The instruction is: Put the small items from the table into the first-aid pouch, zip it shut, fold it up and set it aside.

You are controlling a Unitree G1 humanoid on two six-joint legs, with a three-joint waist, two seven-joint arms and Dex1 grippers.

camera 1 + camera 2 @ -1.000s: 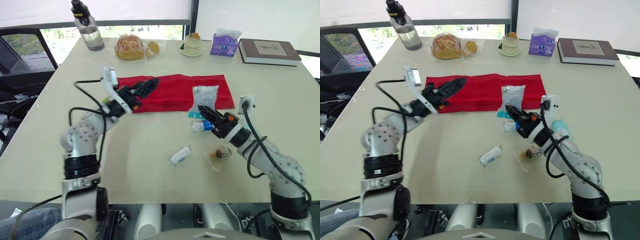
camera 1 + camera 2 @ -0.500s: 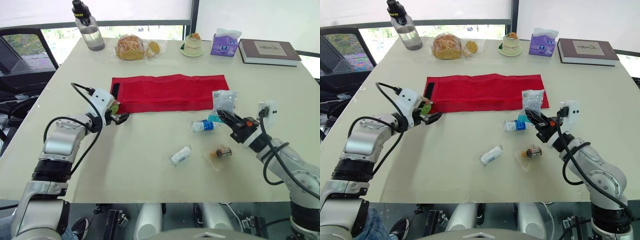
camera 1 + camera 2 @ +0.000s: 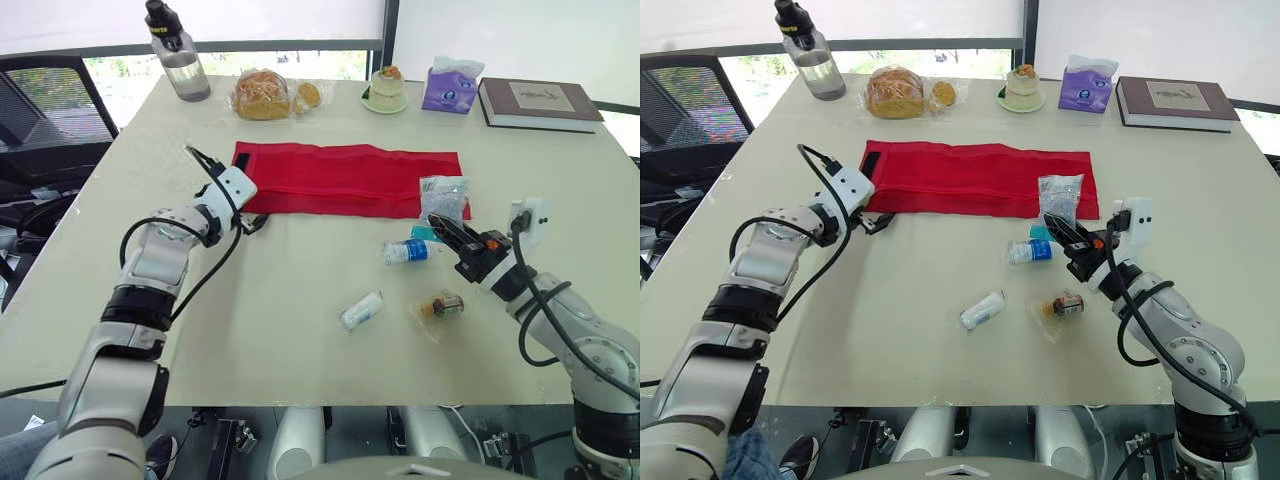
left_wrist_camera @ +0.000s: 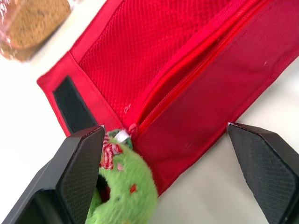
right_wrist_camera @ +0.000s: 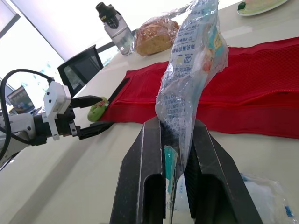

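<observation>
Left eye view, nearest me first: on the table [image 3: 300, 340], well short of the red pouch [image 3: 340, 180], lie a white roll [image 3: 361, 310] and, to its right, a small wrapped amber item [image 3: 442, 305]. Closer to the pouch, a little blue-capped bottle [image 3: 405, 251] lies on its side. Now my right claw [image 3: 447, 228]: clamped tight on a clear plastic packet [image 5: 191, 70], which stands up between the fingers at the pouch's near right corner. Over to my left claw [image 4: 166, 127]: fingers spread wide, gripping nothing, poised at the pouch's near left corner. A fuzzy green zip charm [image 4: 124, 191] sits against one finger, right where the zip line ends. The pouch itself lies unfolded and flat, with a black strip at its left end. Beyond the pouch, along the far edge: a water bottle [image 3: 178, 52], bagged bread [image 3: 261, 95], a small cake on a plate [image 3: 385, 88], a purple tissue pack [image 3: 447, 85] and a book [image 3: 538, 103].
</observation>
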